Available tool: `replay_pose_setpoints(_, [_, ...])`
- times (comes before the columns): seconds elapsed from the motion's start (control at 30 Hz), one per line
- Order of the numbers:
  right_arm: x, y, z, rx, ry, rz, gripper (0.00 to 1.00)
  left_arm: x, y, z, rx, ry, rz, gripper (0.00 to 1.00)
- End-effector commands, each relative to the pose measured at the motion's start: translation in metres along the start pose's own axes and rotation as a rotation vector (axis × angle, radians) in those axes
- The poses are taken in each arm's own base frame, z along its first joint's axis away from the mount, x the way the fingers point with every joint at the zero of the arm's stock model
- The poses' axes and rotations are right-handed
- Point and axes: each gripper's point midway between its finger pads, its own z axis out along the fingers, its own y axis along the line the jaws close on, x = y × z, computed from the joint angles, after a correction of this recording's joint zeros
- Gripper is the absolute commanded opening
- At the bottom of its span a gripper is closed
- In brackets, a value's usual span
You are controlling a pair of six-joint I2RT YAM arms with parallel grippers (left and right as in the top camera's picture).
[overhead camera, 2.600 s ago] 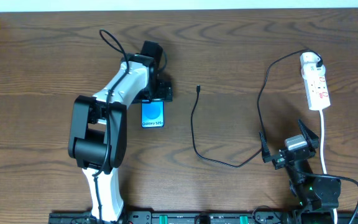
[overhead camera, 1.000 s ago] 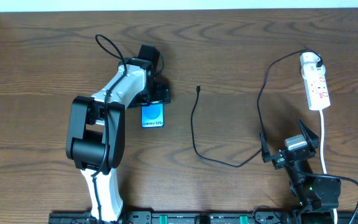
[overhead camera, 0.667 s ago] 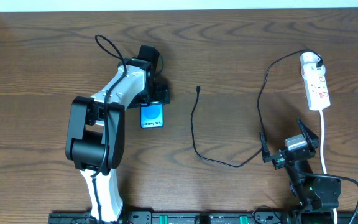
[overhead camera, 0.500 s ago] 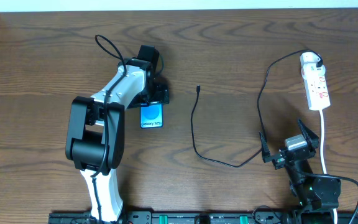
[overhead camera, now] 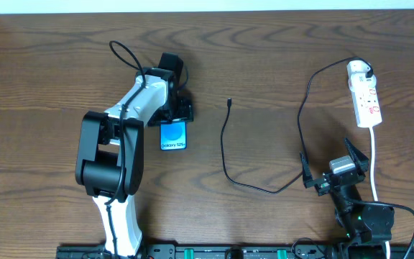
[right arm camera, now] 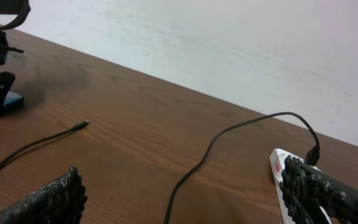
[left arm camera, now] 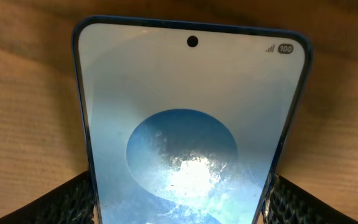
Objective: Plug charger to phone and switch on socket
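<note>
The phone lies screen up on the table, its blue screen filling the left wrist view. My left gripper is shut on the phone's far end, one finger against each long edge. The charger cable lies loose mid-table, its connector tip free to the right of the phone. Its black plug sits in the socket strip at the far right. My right gripper is open and empty near the front right, away from the cable and the socket.
The strip's thick white cord runs toward the front past my right gripper. A white wall borders the table's far edge. My left arm stretches from the front left up to the phone.
My left gripper and the phone have shifted slightly left and toward the front. The right arm, the cable and the socket have not moved.
</note>
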Motion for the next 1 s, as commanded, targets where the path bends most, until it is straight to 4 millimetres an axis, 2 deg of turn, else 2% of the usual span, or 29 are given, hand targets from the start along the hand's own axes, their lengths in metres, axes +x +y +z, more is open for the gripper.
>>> replay_pose_setpoints(0.0, [0.0, 0.003, 0.0, -0.012, -0.004, 0.006, 0.99, 0.045, 0.009, 0.04, -0.013, 0.197, -0.003, 0.83])
replay_pose_setpoints(0.4, [0.0, 0.003, 0.0, -0.012, -0.004, 0.006, 0.99, 0.056, 0.012, 0.037, -0.029, 0.244, -0.001, 0.85])
replay_pose_setpoints(0.43, [0.0, 0.003, 0.0, -0.012, -0.004, 0.006, 0.99, 0.056, 0.013, 0.037, -0.03, 0.246, 0.0, 0.9])
replay_pose_setpoints(0.47, [0.0, 0.003, 0.0, -0.012, -0.004, 0.006, 0.99, 0.056, 0.013, 0.037, -0.03, 0.246, 0.003, 0.9])
replay_pose_setpoints(0.83, [0.0, 0.003, 0.0, -0.012, -0.004, 0.006, 0.99, 0.045, 0.009, 0.038, -0.014, 0.197, 0.027, 0.9])
replay_pose_setpoints(0.97, [0.0, 0.003, 0.0, -0.012, -0.004, 0.006, 0.99, 0.041, 0.008, 0.039, -0.009, 0.18, 0.02, 0.86])
